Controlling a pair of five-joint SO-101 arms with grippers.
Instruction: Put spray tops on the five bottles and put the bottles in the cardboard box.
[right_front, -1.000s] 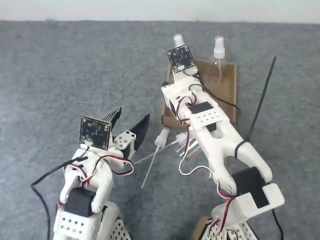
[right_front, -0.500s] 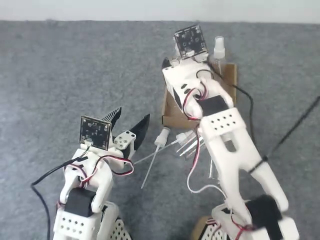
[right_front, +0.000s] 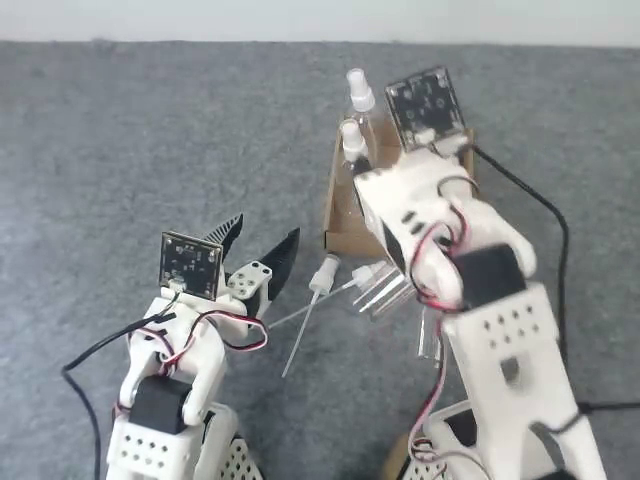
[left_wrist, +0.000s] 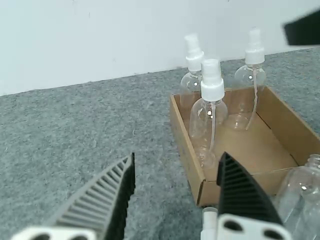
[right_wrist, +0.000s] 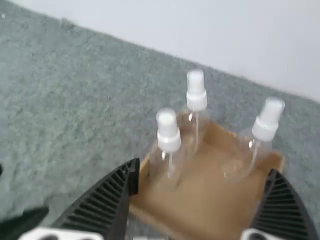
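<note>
Three clear bottles with white spray tops stand in the cardboard box (left_wrist: 186, 145): one at the near left (left_wrist: 209, 116), one behind it (left_wrist: 192, 75), one at the back right (left_wrist: 249, 80). My right gripper (right_wrist: 195, 212) hangs open above the box's near side, nothing between its black fingers (right_wrist: 106, 197); below it are the same bottles (right_wrist: 168, 145) (right_wrist: 196, 107) (right_wrist: 261, 137). My left gripper (right_front: 262, 250) stands open over the carpet left of the box (right_front: 331, 215). A loose spray top (right_front: 324, 272) with a long tube lies just beside its fingers. An uncapped bottle (left_wrist: 300, 192) lies nearby.
More spray tops and tubes (right_front: 378, 288) lie in a heap in front of the box, partly under the right arm (right_front: 480, 290). Grey carpet (right_front: 150, 140) covers the table, with open room to the left and far side.
The right arm has risen and swung to the right, away from the box's left side. A capped bottle now stands uncovered in the box's near-left corner. The left arm has not moved.
</note>
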